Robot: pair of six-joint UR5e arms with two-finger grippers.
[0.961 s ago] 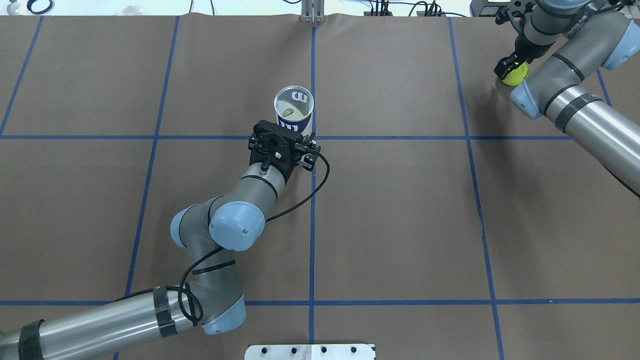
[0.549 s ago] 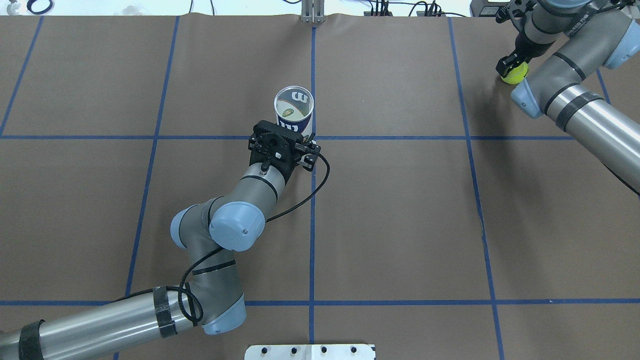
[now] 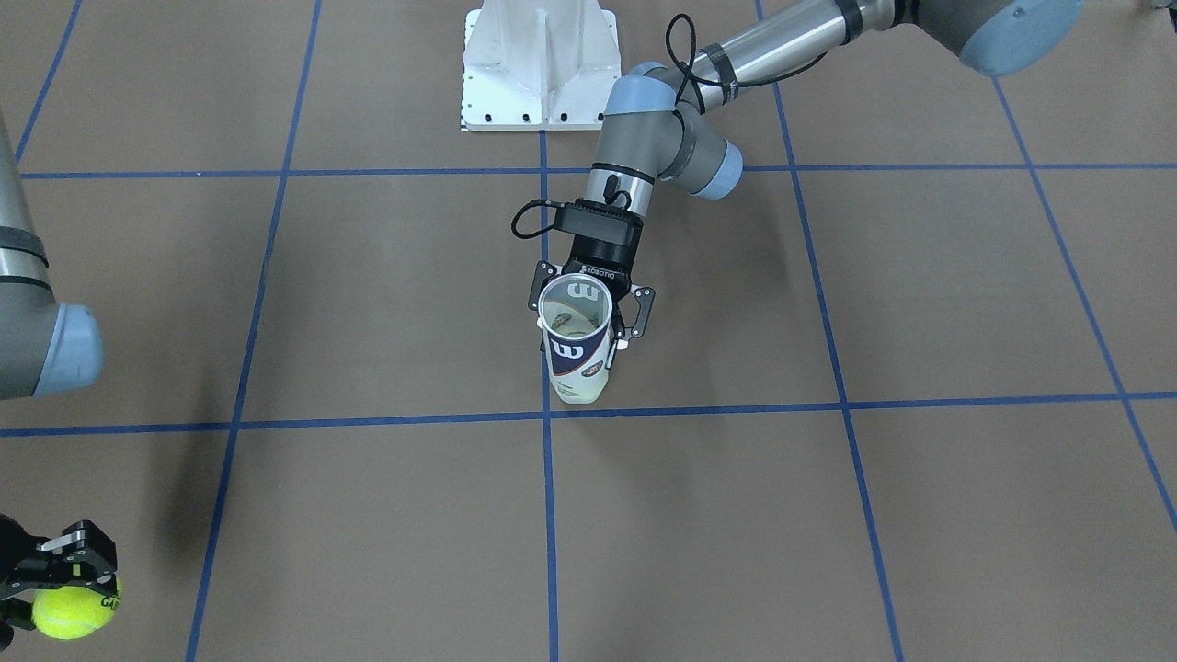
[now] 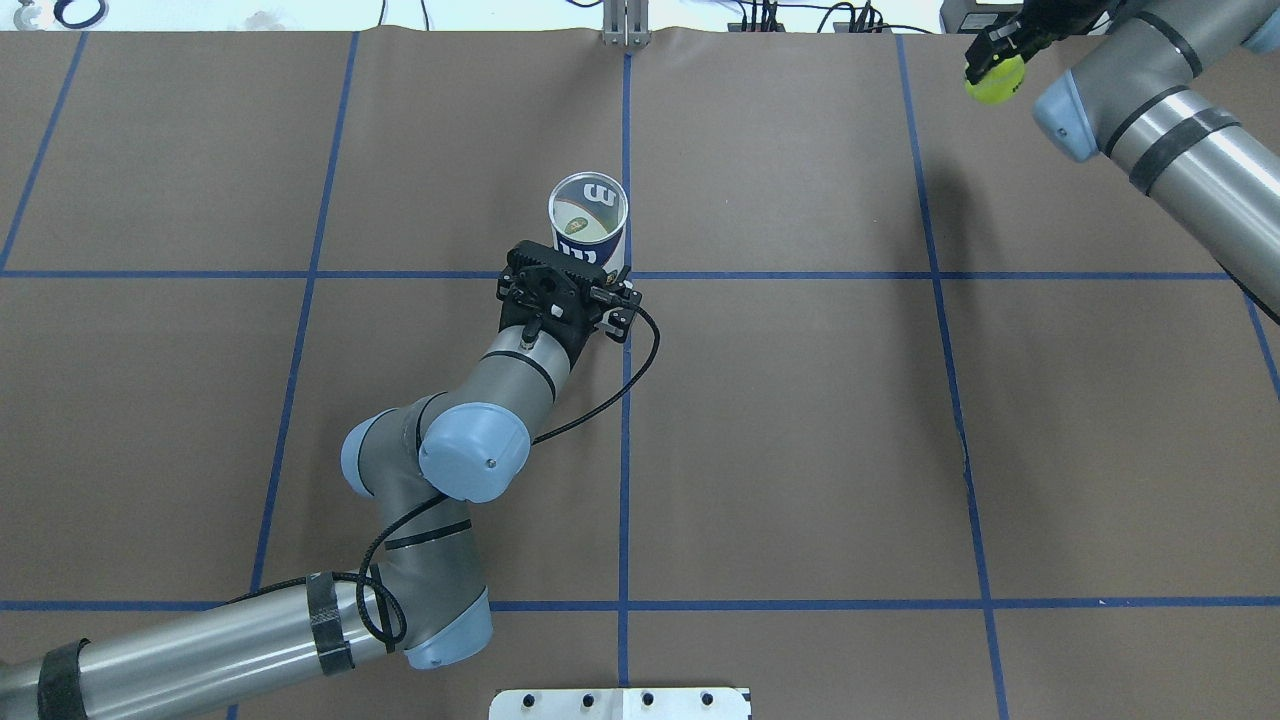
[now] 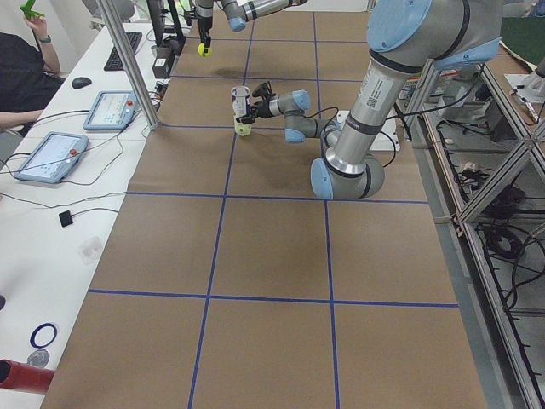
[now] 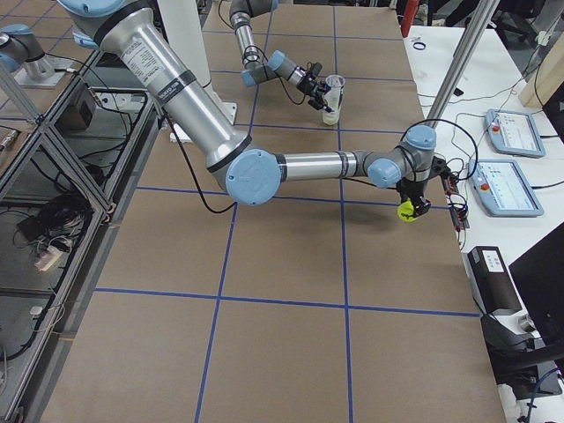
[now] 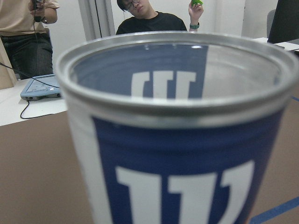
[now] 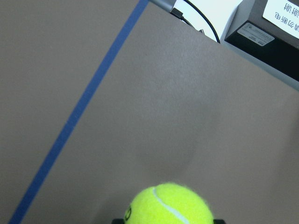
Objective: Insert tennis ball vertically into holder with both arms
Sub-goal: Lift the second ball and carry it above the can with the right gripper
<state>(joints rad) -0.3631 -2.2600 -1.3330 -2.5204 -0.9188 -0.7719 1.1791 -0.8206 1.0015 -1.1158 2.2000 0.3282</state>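
Note:
The holder (image 4: 587, 215), a clear can with a navy label and white "W", stands upright near the table's middle with its mouth open upward; it also shows in the front view (image 3: 576, 345) and fills the left wrist view (image 7: 177, 140). My left gripper (image 3: 586, 317) is shut on the holder, one finger on each side of it. The yellow tennis ball (image 4: 995, 82) is at the far right corner, held above the brown paper by my right gripper (image 4: 998, 62), which is shut on it. The ball (image 8: 169, 204) sits at the bottom of the right wrist view.
Blue tape lines (image 4: 625, 450) cross the brown paper. A white base plate (image 3: 538, 74) lies at the robot's side. Beyond the far edge are a post (image 6: 463, 57), tablets (image 6: 509, 132), a black box (image 8: 261, 37) and people (image 7: 154, 18).
My right gripper has lifted the tennis ball off the paper and carried it toward the far edge and slightly toward the centre. The left gripper and the holder have not moved.

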